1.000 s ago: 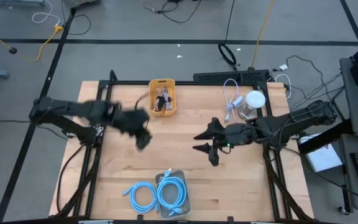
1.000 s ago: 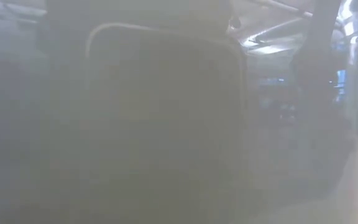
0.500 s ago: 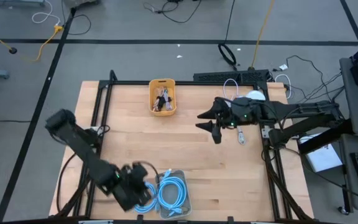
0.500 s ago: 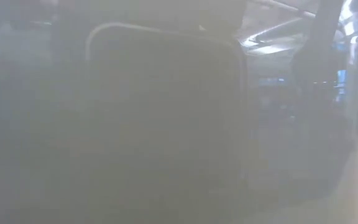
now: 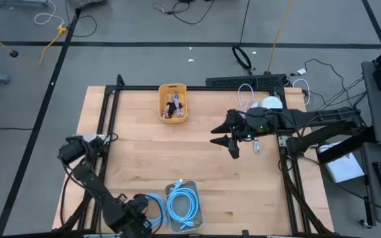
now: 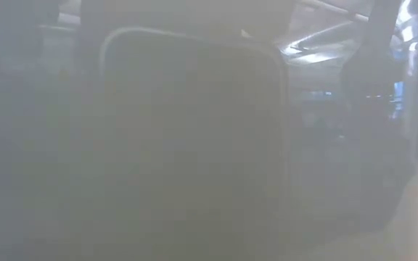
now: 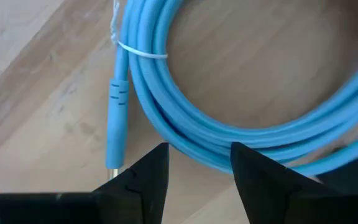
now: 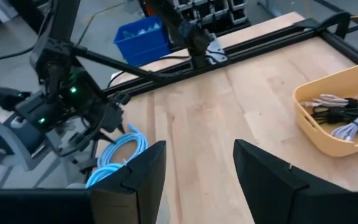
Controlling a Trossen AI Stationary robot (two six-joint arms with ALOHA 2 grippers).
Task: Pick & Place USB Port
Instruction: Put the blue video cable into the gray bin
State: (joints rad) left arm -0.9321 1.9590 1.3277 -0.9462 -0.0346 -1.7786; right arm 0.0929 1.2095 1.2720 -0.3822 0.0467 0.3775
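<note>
Since half a second ago, the left gripper (image 5: pixel 136 221) has moved lower to the table's (image 5: pixel 197 165) front edge, beside the blue cable coil (image 5: pixel 152 209). Its wrist view shows open fingers (image 7: pixel 148 177) just over the coil (image 7: pixel 241 118), which the high view also shows. Right gripper (image 5: pixel 225 141) hovers open mid-table, near the yellow tray (image 5: pixel 172 102) of cables. Low view is mostly a shiny grey surface.

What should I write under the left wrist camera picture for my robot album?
Left gripper, fingers open, hovers over a coiled blue cable on the wooden table.
</note>
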